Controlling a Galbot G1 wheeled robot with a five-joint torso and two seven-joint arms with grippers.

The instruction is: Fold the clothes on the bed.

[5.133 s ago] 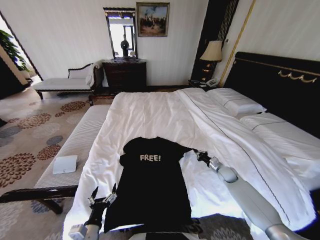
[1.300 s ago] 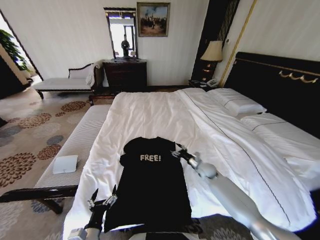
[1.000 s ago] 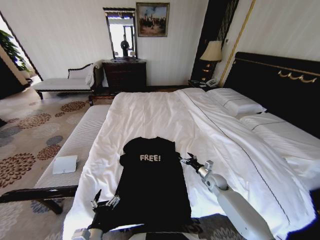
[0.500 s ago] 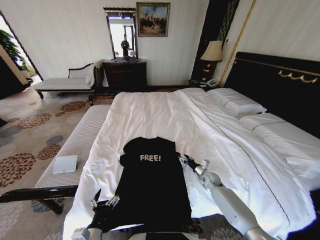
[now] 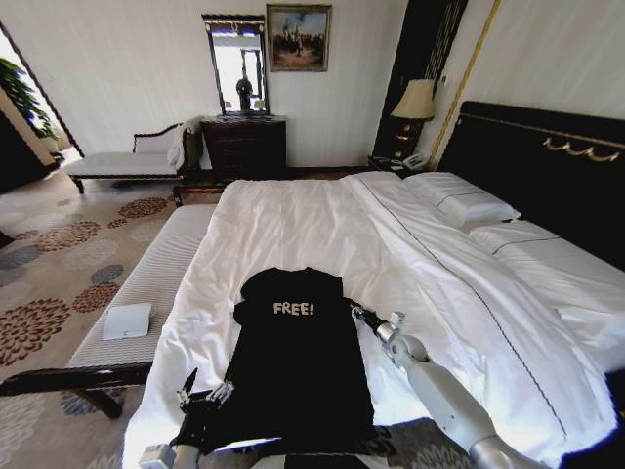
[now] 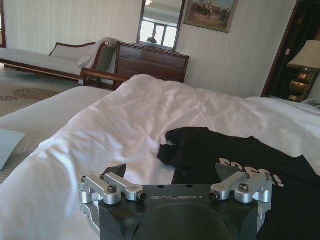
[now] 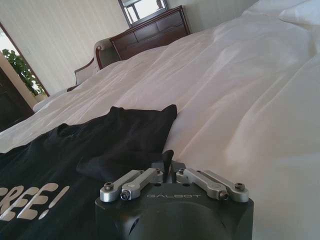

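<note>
The clothes are one black T-shirt (image 5: 298,362) with white "FREE!" lettering, lying flat near the foot of the bed (image 5: 293,220), both sleeves tucked in over the body. My left gripper (image 5: 202,394) hovers by the shirt's lower left hem, open with nothing between its fingers. The left wrist view shows that gripper (image 6: 170,172) spread wide in front of the shirt (image 6: 240,155). My right gripper (image 5: 356,312) rests at the shirt's right edge beside the lettering. Seen from the right wrist, its fingertips (image 7: 167,159) are shut together against the folded sleeve (image 7: 125,145); I cannot tell whether fabric is pinched.
A white-cushioned bench (image 5: 146,278) runs along the bed's left side with a white folded item (image 5: 127,320) on it. Pillows (image 5: 464,205) and the dark headboard (image 5: 547,171) are far right. A dresser (image 5: 244,145) and a chaise stand by the far wall.
The shirt's right sleeve, spread out five seconds ago, now lies folded over the body. My right gripper carried it in, then drew back to the shirt's right edge. The left gripper shifted slightly sideways.
</note>
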